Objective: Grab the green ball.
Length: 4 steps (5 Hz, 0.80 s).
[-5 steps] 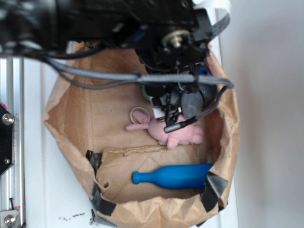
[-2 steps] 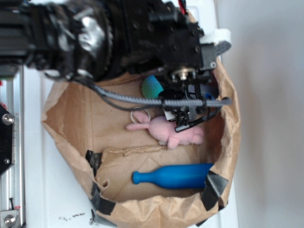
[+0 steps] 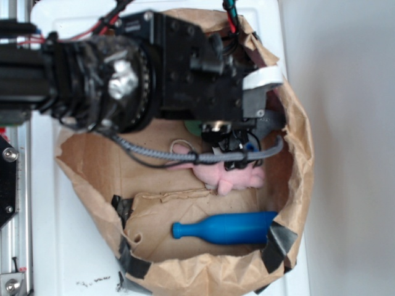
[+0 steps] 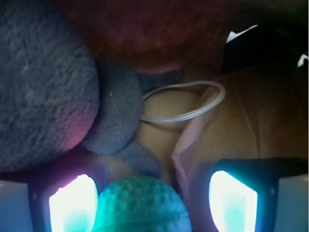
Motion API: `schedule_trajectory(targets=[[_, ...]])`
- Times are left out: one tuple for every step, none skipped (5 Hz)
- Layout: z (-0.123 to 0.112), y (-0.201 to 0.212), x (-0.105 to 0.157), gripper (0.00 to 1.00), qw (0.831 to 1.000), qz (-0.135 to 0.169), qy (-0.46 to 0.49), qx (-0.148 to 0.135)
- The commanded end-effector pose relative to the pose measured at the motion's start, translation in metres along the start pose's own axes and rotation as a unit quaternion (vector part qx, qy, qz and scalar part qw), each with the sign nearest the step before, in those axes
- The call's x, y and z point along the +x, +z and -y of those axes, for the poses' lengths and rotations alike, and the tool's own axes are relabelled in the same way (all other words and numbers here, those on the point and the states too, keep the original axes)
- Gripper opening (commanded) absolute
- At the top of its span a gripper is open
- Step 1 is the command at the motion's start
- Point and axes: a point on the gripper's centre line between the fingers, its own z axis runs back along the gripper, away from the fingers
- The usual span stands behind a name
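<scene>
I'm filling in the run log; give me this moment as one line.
phase: closing in | gripper: open, pads either side of ball | ball: not gripped | nearby: grey plush, pink bunny | site: paper bag

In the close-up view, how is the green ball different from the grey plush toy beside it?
The green ball is mint-coloured, while the grey plush toy is dark grey. The ball has a finely dimpled surface; the toy looks fuzzy. The ball also fills less of the picture than the toy. Both have rounded shapes.

Pink bunny (image 3: 231, 176), blue pin (image 3: 225, 228) in paper bag (image 3: 92, 160)
</scene>
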Motion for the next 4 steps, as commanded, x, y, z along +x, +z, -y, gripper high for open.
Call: schedule_trajectory(targets=[[-0.001,0.011,-0.018,1.00,0.999,0.031,-0.035,0.005],[-0.006,0.018,-0.024,0.00,0.999,0.024,-0.029,-0.002],[-0.010,0.025,-0.023,0.00,1.000,0.020,-0.017,-0.012],[-0.012,0.035,-0.017,0.00,1.000,0.003,-0.009,-0.017]])
